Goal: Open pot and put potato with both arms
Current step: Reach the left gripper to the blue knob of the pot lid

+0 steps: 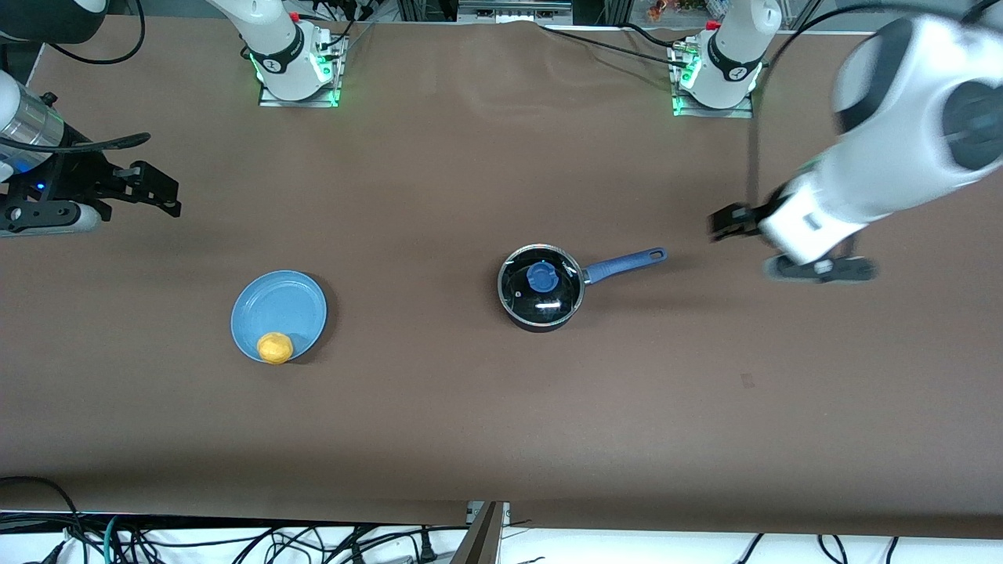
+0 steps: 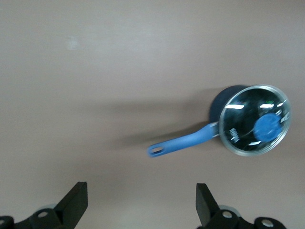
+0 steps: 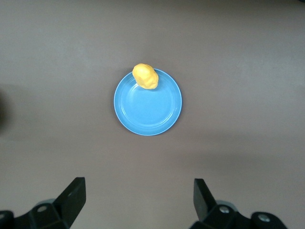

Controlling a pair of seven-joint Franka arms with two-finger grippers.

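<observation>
The black pot (image 1: 541, 288) stands near the table's middle, its glass lid with blue knob (image 1: 541, 276) on it and its blue handle (image 1: 625, 265) pointing toward the left arm's end. It also shows in the left wrist view (image 2: 251, 120). The yellow potato (image 1: 275, 348) lies on the rim of a light-blue plate (image 1: 278, 309) toward the right arm's end, also seen in the right wrist view (image 3: 145, 76). My left gripper (image 1: 725, 223) is open and empty, up over bare table past the handle's tip. My right gripper (image 1: 157, 192) is open and empty, up over bare table at the right arm's end.
The brown table cover (image 1: 439, 407) runs wide around the pot and plate. The arm bases (image 1: 294, 59) stand at the table's edge farthest from the front camera. Cables hang below the nearest edge.
</observation>
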